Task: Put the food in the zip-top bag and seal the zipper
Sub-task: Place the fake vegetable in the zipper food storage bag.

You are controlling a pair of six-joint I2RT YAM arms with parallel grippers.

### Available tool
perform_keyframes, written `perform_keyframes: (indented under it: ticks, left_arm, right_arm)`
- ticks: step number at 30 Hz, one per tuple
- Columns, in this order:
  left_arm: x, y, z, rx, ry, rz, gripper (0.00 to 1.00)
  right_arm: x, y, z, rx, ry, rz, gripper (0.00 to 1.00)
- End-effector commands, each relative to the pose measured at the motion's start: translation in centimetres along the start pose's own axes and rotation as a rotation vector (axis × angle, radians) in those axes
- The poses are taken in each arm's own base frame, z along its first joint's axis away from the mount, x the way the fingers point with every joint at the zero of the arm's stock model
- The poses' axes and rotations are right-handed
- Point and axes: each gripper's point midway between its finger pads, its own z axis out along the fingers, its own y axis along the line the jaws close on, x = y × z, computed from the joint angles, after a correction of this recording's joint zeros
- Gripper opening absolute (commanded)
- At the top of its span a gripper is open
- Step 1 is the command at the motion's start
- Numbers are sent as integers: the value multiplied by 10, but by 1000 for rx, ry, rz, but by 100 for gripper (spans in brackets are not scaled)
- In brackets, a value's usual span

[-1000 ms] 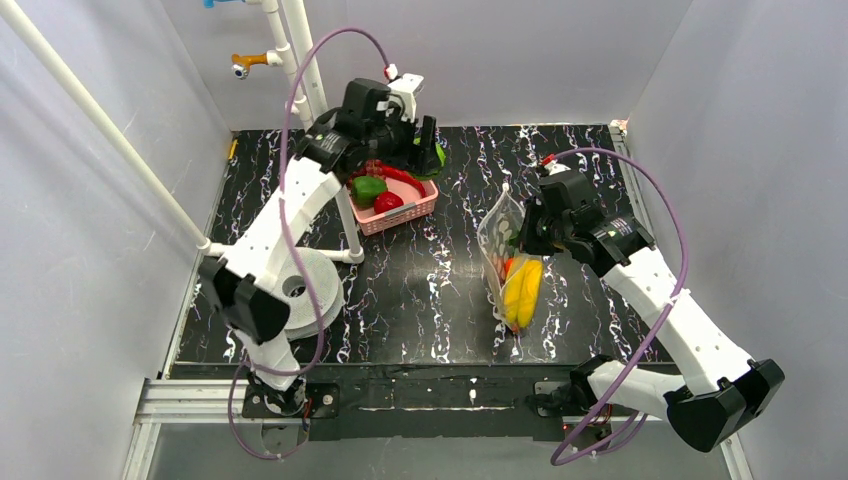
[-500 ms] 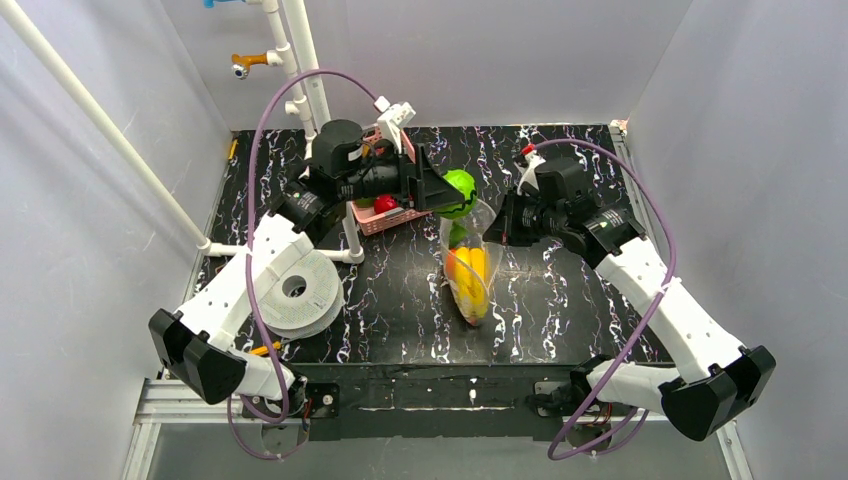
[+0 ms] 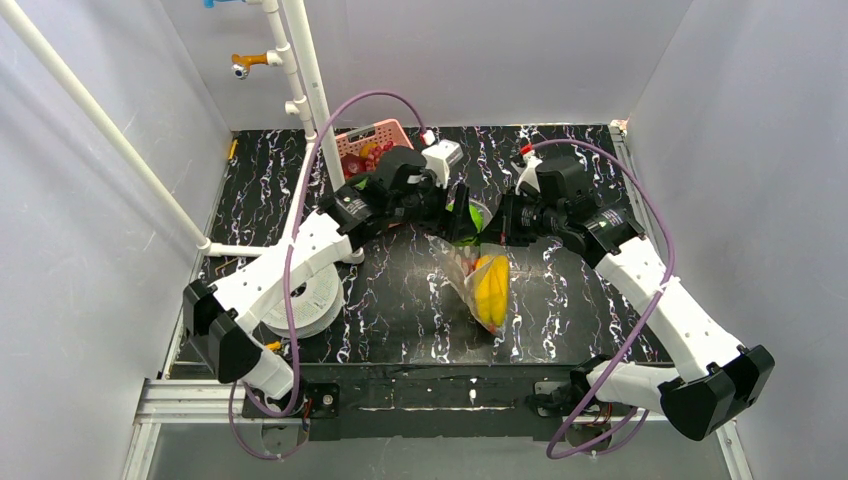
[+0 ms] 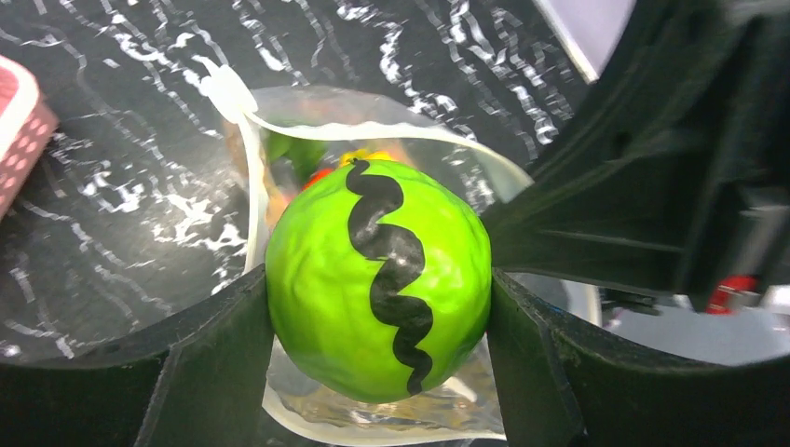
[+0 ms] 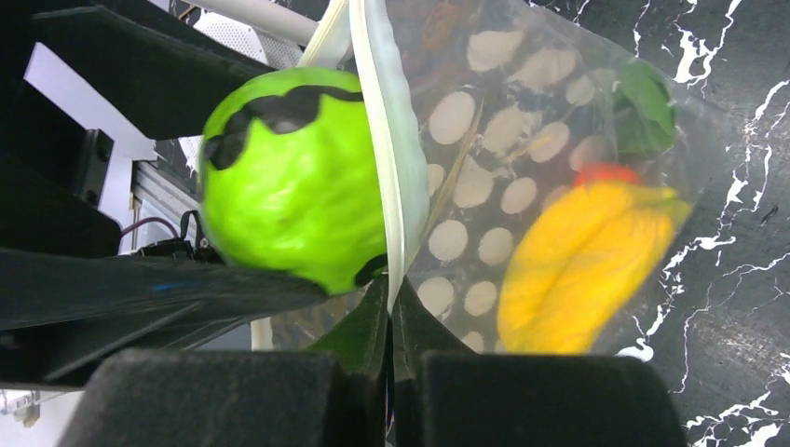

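My left gripper (image 4: 377,307) is shut on a bright green round toy fruit (image 4: 377,277) with a black wavy stripe, held right at the open mouth of the clear zip-top bag (image 4: 410,140). The fruit also shows in the right wrist view (image 5: 293,177) and the top view (image 3: 468,215). My right gripper (image 5: 389,307) is shut on the bag's mouth edge, the zipper strip (image 5: 384,140), holding it up. The bag (image 3: 480,285) holds a yellow banana (image 5: 582,265), an orange-red piece (image 5: 606,173) and a green piece (image 5: 647,107).
The pink basket (image 3: 372,140) with red and green toy food stands at the back near the white pipe (image 3: 312,80); its corner shows in the left wrist view (image 4: 19,130). A white tape roll (image 3: 300,295) lies at the left on the black marbled table (image 3: 400,320).
My left gripper has carried the green fruit from the basket rightward and down to the bag's mouth. The basket has stayed where it was. My right gripper kept hold of the bag, which swung left.
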Motion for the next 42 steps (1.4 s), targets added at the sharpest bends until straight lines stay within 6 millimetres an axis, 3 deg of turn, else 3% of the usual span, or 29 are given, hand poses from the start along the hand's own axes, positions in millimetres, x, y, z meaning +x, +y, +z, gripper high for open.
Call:
perform_keyframes:
  ticks: [1, 11, 14, 18, 29, 31, 42]
  left_arm:
    - [5, 10, -5, -145, 44, 111, 7]
    - [0, 12, -4, -176, 37, 129, 38]
    - [-3, 11, -7, -173, 28, 133, 53]
    - [-5, 9, -9, -169, 21, 145, 66]
    - [-8, 5, -14, -155, 10, 151, 78]
    - [-8, 6, -14, -159, 12, 153, 96]
    - [-21, -2, -26, -148, -35, 147, 98]
  right_arm:
    - [-12, 20, -8, -83, -57, -27, 1]
    - [-8, 19, -7, -89, -53, -23, 1]
    - [-8, 18, -7, -85, -52, -23, 1]
    - [-8, 18, -6, -83, -52, -22, 1]
    - [-7, 17, -6, -82, -51, -22, 1]
    - [-7, 17, -6, -83, -53, -22, 1]
    - [-4, 12, -6, -65, -52, -20, 1]
